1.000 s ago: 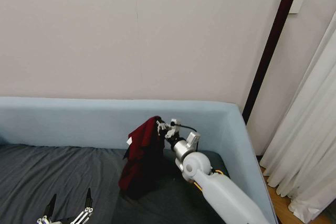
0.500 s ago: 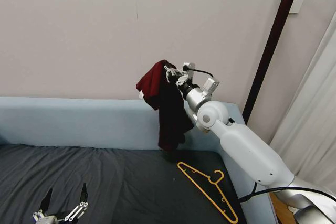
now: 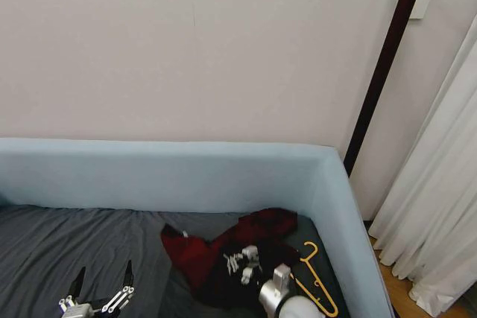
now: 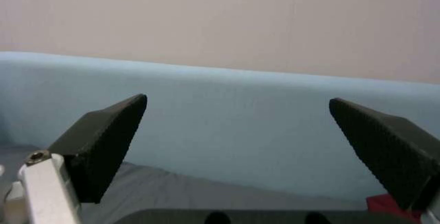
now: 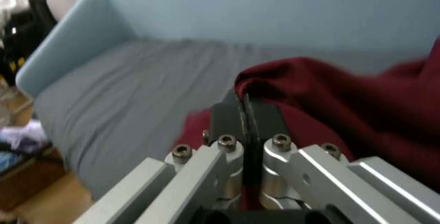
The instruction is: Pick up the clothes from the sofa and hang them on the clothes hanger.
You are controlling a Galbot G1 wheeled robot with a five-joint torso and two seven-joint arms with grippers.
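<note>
A dark red and black garment (image 3: pixel 250 237) lies crumpled on the grey sofa seat (image 3: pixel 89 247), near the right end. My right gripper (image 3: pixel 238 262) is low over it, and in the right wrist view the gripper (image 5: pixel 242 112) is shut on a fold of the red cloth (image 5: pixel 343 105). An orange clothes hanger (image 3: pixel 319 281) lies flat on the seat beside the garment, against the sofa's right arm. My left gripper (image 3: pixel 101 292) hovers open above the seat at the front left; in its wrist view the gripper (image 4: pixel 240 141) faces the blue backrest (image 4: pixel 227 126) with nothing between its fingers.
The light blue sofa backrest (image 3: pixel 149 173) runs across the view and its right arm (image 3: pixel 339 229) closes off the seat. A black clothes rack post (image 3: pixel 384 65) stands behind the sofa's right corner. White curtains (image 3: pixel 440 199) hang at the far right.
Half a second ago my right gripper held the garment high in front of the wall. Now gripper and garment are down on the seat, the cloth bunched beside the hanger. The left gripper barely shifted.
</note>
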